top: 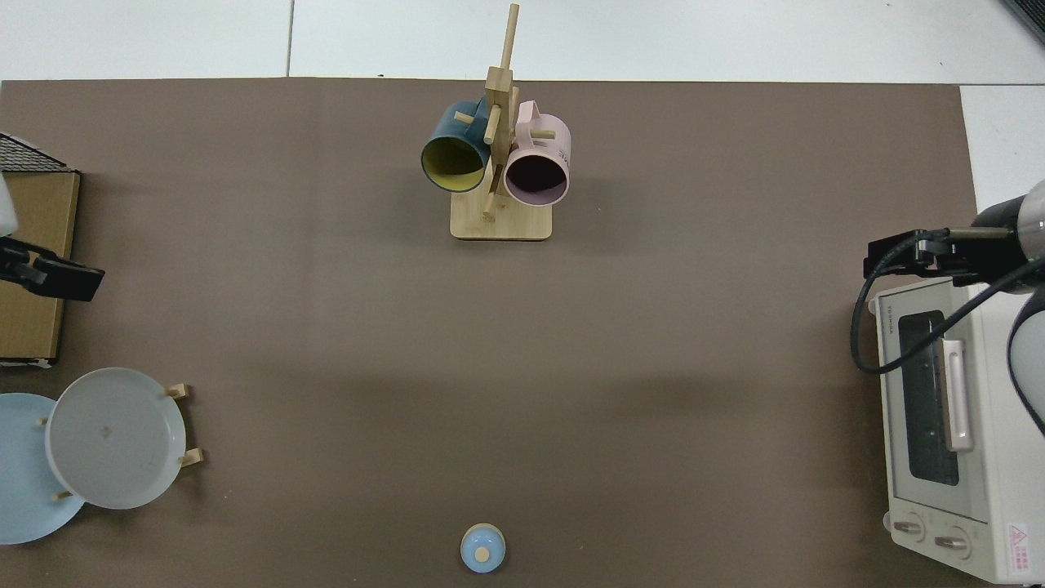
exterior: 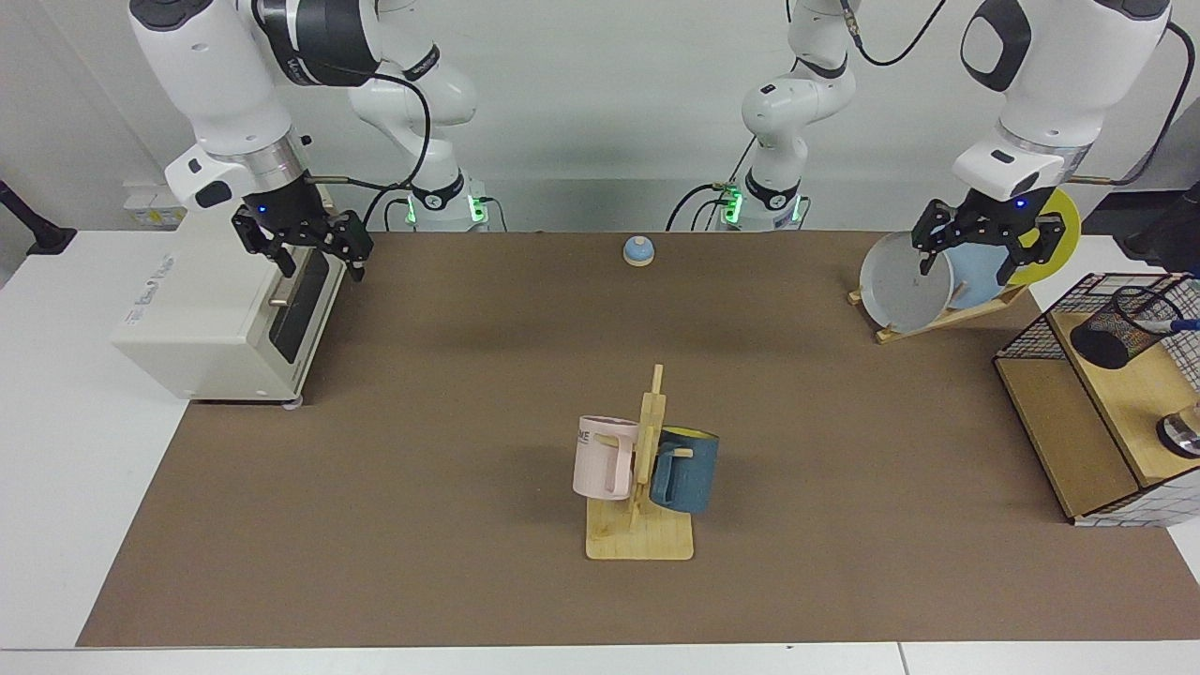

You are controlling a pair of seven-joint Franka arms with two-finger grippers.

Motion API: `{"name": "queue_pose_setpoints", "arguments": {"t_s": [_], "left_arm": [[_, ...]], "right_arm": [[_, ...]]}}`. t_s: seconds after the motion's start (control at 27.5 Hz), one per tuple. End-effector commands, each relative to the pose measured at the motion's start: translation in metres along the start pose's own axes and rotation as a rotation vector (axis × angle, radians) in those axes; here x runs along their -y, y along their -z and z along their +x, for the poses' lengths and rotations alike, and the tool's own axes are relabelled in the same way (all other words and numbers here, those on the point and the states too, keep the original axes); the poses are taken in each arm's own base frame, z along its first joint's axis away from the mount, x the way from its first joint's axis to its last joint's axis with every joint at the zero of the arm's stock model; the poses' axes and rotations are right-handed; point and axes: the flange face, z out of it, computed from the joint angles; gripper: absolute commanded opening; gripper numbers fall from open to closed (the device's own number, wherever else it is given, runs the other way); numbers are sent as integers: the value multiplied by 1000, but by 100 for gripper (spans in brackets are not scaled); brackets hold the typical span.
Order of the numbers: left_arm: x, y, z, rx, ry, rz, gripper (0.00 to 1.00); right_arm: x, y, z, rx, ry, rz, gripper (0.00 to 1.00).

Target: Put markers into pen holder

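Observation:
The pen holder [exterior: 1118, 328], a small black mesh cup, sits on the wooden shelf inside the wire-grid basket [exterior: 1031, 333] at the far right of the facing view. A white marker [exterior: 1168, 325] with a blue end pokes out of its mouth. My left gripper [exterior: 967, 274] hangs open and empty in front of the plates, to the view's left of the basket. A dark part of that left gripper [top: 51, 278] shows at the top view's left edge. My right gripper [exterior: 321, 272] waits open and empty by the toaster oven, as the top view also shows of the right gripper [top: 880, 260].
A plate rack [exterior: 947, 314] holds grey, blue and yellow plates right behind the left gripper. A white toaster oven [exterior: 220, 314] stands at the far left. A wooden mug tree [exterior: 647, 469] with a pink and a blue mug stands mid-table, and a small blue bell [exterior: 638, 250] at the back.

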Motion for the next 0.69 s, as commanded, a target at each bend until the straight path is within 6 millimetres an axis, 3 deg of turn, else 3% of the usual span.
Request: {"name": "queue_pose_setpoints", "arguments": {"t_s": [0.0, 0.65], "left_arm": [[-6, 4, -4, 8, 185, -37, 100], [-31, 17, 1, 19, 219, -47, 100]], "right_arm": [[0, 3, 2, -10, -16, 2, 100], [1, 3, 2, -10, -14, 2, 100]]}}
